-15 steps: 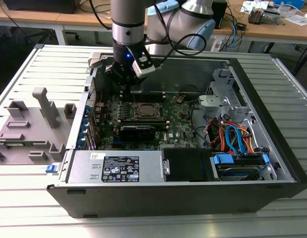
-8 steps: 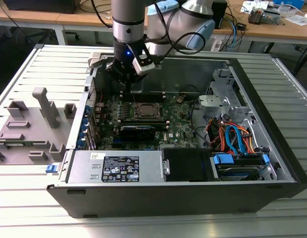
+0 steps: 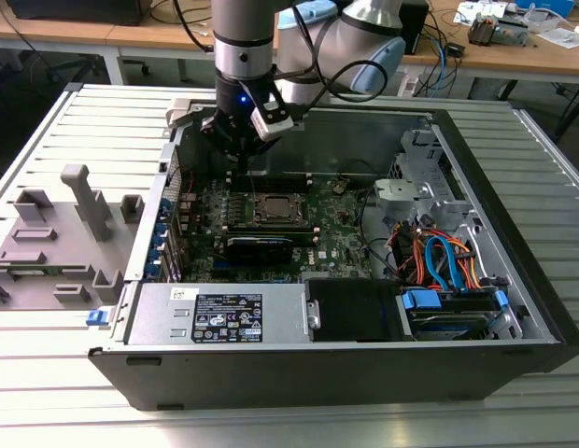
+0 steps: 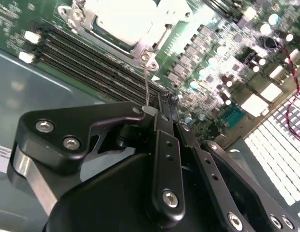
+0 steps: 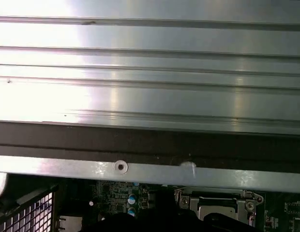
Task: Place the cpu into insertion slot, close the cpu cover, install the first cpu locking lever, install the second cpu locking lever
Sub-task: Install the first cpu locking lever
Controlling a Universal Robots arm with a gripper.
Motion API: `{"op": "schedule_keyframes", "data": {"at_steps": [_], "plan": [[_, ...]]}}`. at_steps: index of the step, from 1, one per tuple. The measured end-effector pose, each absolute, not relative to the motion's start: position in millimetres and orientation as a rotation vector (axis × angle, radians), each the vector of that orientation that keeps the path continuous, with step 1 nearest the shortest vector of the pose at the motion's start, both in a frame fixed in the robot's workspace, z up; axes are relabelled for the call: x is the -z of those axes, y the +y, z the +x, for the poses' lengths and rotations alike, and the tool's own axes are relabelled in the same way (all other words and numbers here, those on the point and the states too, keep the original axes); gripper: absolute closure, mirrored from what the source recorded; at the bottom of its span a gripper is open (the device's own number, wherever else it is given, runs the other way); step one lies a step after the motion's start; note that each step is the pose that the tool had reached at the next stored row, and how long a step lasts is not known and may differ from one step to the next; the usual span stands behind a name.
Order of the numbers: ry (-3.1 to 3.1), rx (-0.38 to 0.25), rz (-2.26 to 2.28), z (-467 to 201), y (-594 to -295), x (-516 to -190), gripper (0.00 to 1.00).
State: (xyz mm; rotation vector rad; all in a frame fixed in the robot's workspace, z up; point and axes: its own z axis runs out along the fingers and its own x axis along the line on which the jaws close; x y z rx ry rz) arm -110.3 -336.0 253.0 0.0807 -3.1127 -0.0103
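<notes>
In the exterior view, the tool [image 3: 239, 152] is hanging inside the open computer case [image 3: 514, 280], low over the far edge of the green motherboard [image 3: 327, 229]. The insertion slot [image 3: 274, 211] is lying just in front of the tool and slightly toward the exterior view's right, with the cpu cover [image 3: 275, 200] closed flat over it. A long black expansion card [image 3: 260, 245] is sitting further forward of the slot, and the power supply [image 3: 219, 313] is filling the case's near edge. A bundle of orange and blue cables [image 3: 439, 261] is crowding the drive bay well off toward the exterior view's right. Outside the case, a grey fixture [image 3: 56, 238] is standing on the ribbed desk [image 3: 47, 373].

In the second wrist view, the tool's black fingers [image 4: 165, 116] are pressing together, pinching a thin wire locking lever [image 4: 147, 87] that is running from the fingertips to the corner of the socket frame. The cpu [image 4: 123, 19], its bright metal top showing, is sitting in the slot beyond the fingertips. Rows of dark memory slots [image 4: 92, 60] are lying between the tool and the socket.

In the first wrist view, the case's rear wall [image 5: 150, 166] and the ribbed desk surface are looming beyond the tool, with the socket's silver frame [image 5: 217, 205] peeking in.
</notes>
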Motion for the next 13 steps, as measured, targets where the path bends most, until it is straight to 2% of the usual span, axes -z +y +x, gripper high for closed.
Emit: {"op": "schedule_keyframes", "data": {"at_steps": [7, 9, 13], "plan": [[-3.112, 0.01, 0.081, -82, -336, -253, 0.89], [-3.111, 0.01, 0.091, -81, -336, -239, 0.89], [-3.11, 0.01, 0.137, -81, -336, -235, 0.89]]}}
